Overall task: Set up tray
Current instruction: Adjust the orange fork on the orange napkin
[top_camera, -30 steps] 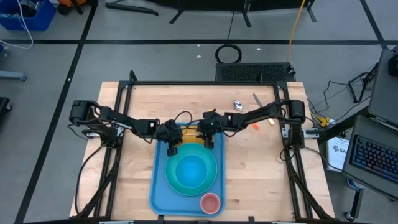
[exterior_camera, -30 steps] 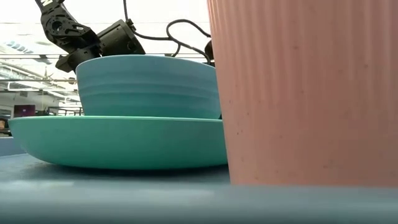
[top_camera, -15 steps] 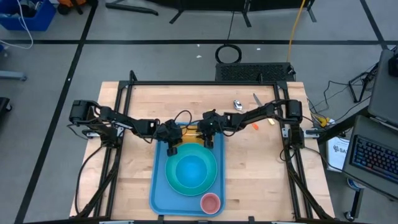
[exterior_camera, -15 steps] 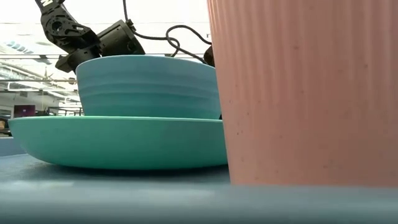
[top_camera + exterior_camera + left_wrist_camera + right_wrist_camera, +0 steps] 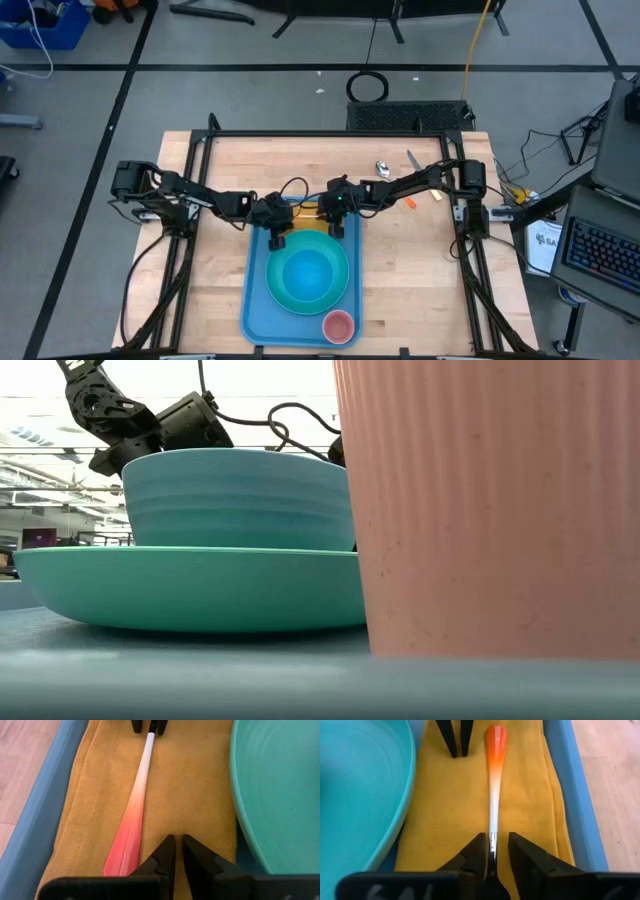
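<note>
Right gripper [image 5: 492, 851] closing around metal end of the utensil [image 5: 494, 780] over the napkin [image 5: 455, 815]; left gripper [image 5: 175, 851] pressed together, empty, touching cloth beside it. Risking napkin bunching if dragged. Tray [image 5: 254, 300] sitting mid-table, long axis running front-to-back, napkin at far end.

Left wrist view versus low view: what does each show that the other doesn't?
Only the left wrist view shows the orange-yellow napkin, the utensil with a red-to-white handle lying on it, the left gripper with jaws nearly together over the cloth, and the right gripper at the utensil's far end.

Only the low view shows the pink ribbed cup up close and the blue bowl sitting on the plate.

Both show the turquoise plate and the light-blue tray.
</note>
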`<state>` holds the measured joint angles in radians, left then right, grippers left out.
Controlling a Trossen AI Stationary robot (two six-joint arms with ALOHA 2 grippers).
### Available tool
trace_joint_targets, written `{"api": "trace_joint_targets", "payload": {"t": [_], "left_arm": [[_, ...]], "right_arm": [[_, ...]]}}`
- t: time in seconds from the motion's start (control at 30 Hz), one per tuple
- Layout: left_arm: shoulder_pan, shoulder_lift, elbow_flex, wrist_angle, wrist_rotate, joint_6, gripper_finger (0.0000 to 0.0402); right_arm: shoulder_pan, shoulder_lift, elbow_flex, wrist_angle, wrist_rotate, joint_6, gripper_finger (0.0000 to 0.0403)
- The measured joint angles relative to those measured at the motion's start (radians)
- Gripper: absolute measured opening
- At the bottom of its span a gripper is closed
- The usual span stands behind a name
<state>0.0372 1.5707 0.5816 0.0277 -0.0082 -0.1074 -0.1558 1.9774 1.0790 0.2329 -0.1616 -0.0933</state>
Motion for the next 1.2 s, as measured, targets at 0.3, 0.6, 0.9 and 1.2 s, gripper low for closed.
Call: {"api": "trace_joint_targets", "payload": {"t": [0.3,0.6,0.9,1.2], "left_arm": [[0.0,0.0,0.0,0.0,0.001,0.0,0.0037],[0.0,0.0,0.0,-0.001,0.001,-0.002,0.0037],[0.001,0.0,0.0,-0.002,0.001,-0.002,0.0037],[0.0,0.0,0.002,-0.023,0.001,0.006,0.0037]], "right_arm": [[0.0,0.0,0.0,-0.01,0.0,0.007,0.0009],[0.0,0.0,0.0,-0.005,0.055,0.047,0.0005],[0.0,0.0,0.0,0.017,0.084,0.061,0.0003],[-0.001,0.0,0.0,0.02,0.08,0.06,0.0004]]}}
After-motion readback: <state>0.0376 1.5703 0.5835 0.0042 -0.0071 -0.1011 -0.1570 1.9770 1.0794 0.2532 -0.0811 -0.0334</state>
